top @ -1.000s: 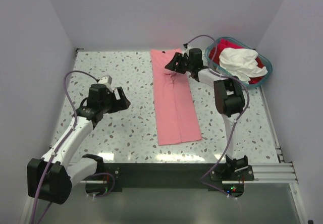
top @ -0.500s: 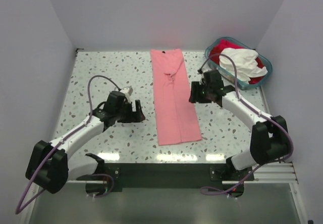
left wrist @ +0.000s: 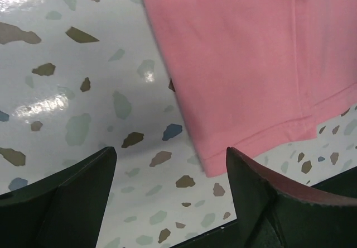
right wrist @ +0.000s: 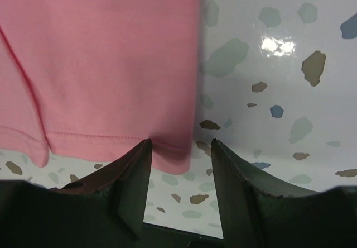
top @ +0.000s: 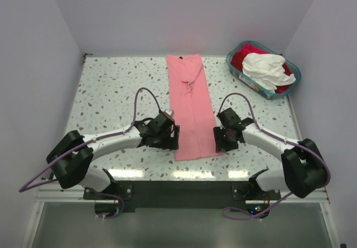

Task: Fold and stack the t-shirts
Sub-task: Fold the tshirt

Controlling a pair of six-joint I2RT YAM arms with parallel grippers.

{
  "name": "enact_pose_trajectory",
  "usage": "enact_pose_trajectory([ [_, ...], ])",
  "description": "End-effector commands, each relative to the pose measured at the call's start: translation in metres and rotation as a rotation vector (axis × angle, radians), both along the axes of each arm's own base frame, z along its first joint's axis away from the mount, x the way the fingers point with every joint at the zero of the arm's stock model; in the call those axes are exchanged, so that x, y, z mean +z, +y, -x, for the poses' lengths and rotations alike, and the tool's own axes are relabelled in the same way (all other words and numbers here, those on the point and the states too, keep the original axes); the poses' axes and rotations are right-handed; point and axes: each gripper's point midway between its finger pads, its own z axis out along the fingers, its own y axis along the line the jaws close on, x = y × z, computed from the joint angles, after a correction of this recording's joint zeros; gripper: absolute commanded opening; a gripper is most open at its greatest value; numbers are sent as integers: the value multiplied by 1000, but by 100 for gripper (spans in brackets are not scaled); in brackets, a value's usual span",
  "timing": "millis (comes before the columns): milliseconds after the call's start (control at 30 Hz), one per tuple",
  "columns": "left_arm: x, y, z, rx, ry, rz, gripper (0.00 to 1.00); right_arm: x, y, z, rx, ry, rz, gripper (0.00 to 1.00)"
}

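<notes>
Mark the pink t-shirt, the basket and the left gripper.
pink t-shirt (top: pixel 192 105): top external view, middle of the folded strip.
basket (top: pixel 244 79): top external view, near-left wall.
left gripper (left wrist: pixel 170 158): left wrist view, midway between its open fingertips.

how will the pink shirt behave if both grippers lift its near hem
Probably floppy: the pink shirt lies flat with soft creases, so it should sag where unsupported. Likely light, as the cloth looks thin. Folded lengthwise, its layers may slide apart.
</notes>
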Motion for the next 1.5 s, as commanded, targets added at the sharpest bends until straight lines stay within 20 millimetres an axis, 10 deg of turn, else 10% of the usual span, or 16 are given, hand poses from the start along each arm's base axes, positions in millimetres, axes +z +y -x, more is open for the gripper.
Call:
enact_pose_trajectory([
  [0,4,-7,-2,75,-11,-59,84,-1,-4,2,-37,-23,-3,50],
  [333,-3,-23,7,104,8,-93,81,-16,-4,13,-8,45,6,38],
  [567,-12,-34,20,98,41,-155,77,-15,6,20,44,73,-42,0],
  [1000,-21,-32,36,134,75,-253,50,-14,13,18,80,59,-74,0],
  [1467,-11,-34,28,192,30,-200,50,-14,17,22,109,69,-84,0],
])
